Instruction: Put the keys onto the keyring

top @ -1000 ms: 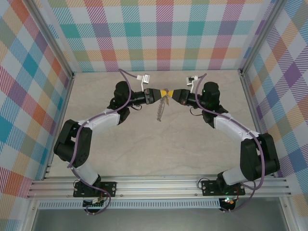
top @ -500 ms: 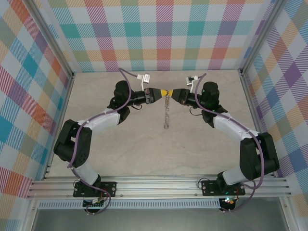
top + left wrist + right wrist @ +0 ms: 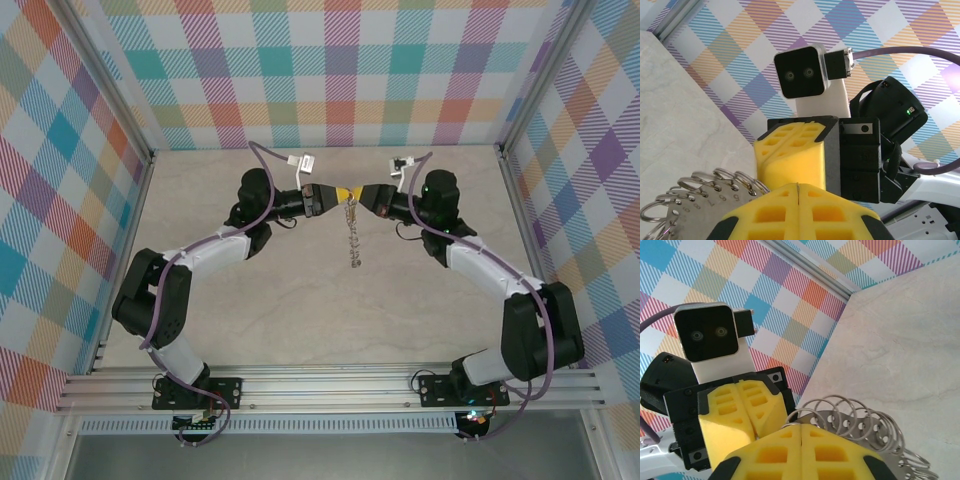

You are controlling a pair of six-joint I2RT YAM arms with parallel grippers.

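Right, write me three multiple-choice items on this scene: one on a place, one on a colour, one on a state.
1. From the fingers, the keyring trails toward: A the arm bases; B the back wall; C the left wall.
2. The fingers are: A black; B yellow; C blue.
3. The left gripper is: A wide open; B shut; C half open.

Key: 1 A, the top view shows the chain running from the meeting point toward the bases. 2 B, both wrist views show yellow blocks. 3 B, its fingers meet along a thin seam with no gap.
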